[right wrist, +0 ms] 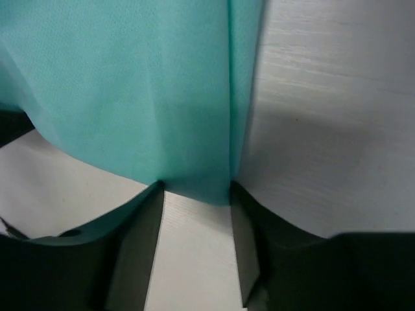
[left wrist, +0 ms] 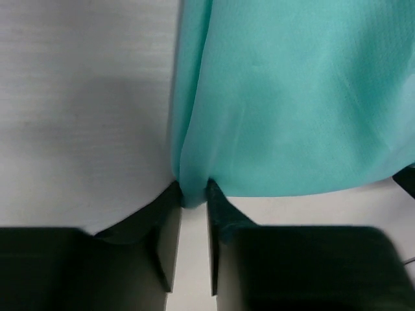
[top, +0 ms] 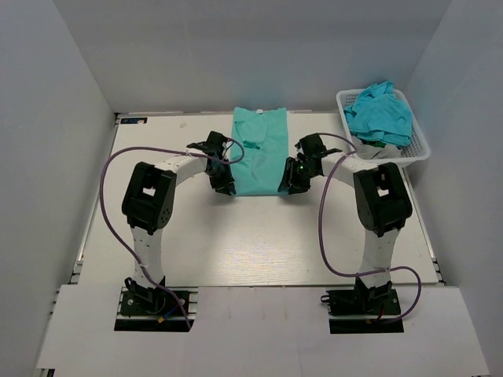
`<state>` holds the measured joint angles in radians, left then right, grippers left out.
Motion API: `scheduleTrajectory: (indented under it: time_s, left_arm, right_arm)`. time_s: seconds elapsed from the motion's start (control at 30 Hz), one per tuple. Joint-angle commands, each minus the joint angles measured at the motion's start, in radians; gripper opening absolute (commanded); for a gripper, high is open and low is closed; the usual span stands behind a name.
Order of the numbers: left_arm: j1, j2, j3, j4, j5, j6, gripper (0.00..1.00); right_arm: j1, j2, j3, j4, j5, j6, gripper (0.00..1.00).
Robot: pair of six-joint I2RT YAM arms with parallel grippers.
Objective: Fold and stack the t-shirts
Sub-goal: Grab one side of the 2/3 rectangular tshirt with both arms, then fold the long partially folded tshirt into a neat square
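One teal t-shirt (top: pixel 259 149) lies on the table folded lengthwise into a long strip, collar end far. My left gripper (top: pixel 227 187) is at its near left corner. In the left wrist view, the gripper (left wrist: pixel 193 197) is closing on the bunched corner of the shirt (left wrist: pixel 292 97). My right gripper (top: pixel 288 187) is at the near right corner. In the right wrist view, the gripper (right wrist: pixel 196 194) has its jaws apart, and the shirt's (right wrist: pixel 130 84) flat corner lies between the tips. More teal t-shirts (top: pixel 381 114) are heaped in the basket.
The white mesh basket (top: pixel 346 98) stands at the back right corner of the white table (top: pixel 251 243). Grey walls close in the back and both sides. Purple cables loop from both arms over the table.
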<state>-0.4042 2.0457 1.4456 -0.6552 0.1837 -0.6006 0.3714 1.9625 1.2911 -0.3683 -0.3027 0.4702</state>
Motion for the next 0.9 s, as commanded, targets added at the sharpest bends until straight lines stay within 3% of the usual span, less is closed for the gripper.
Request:
scheduleTrajectory:
  time_s: [0.0, 0.03, 0.07, 0.1, 0.17, 0.37, 0.63, 0.87]
  left_arm:
    - [-0.013, 0.039, -0.013, 0.026, 0.011, 0.004, 0.30]
    - [-0.013, 0.048, -0.001, 0.017, 0.011, 0.004, 0.24]
    - [-0.013, 0.048, -0.001, 0.017, 0.011, 0.004, 0.11]
    - [-0.013, 0.048, -0.001, 0.017, 0.011, 0.004, 0.02]
    - [-0.013, 0.048, -0.001, 0.017, 0.020, 0.004, 0.00]
    - [-0.022, -0.136, -0.076, -0.111, 0.030, 0.004, 0.00]
    - [-0.062, -0.478, -0.214, -0.429, 0.117, -0.042, 0.00]
    - [-0.071, -0.630, -0.157, -0.721, 0.224, -0.053, 0.00]
  right_arm:
    - [0.011, 0.035, 0.002, 0.032, -0.009, 0.012, 0.48]
    - [0.014, 0.039, 0.008, 0.029, -0.018, 0.013, 0.44]
    - [0.011, 0.047, 0.014, 0.025, -0.019, 0.012, 0.26]
    - [0.015, 0.045, 0.014, 0.023, -0.024, 0.012, 0.16]
    - [0.014, 0.033, 0.010, 0.035, -0.026, 0.021, 0.00]
    - [0.026, -0.091, 0.007, -0.172, -0.029, -0.008, 0.00]
    - [0.064, -0.391, -0.160, -0.568, -0.210, -0.050, 0.00]
    - [0.073, -0.573, -0.158, -0.939, -0.364, -0.175, 0.00]
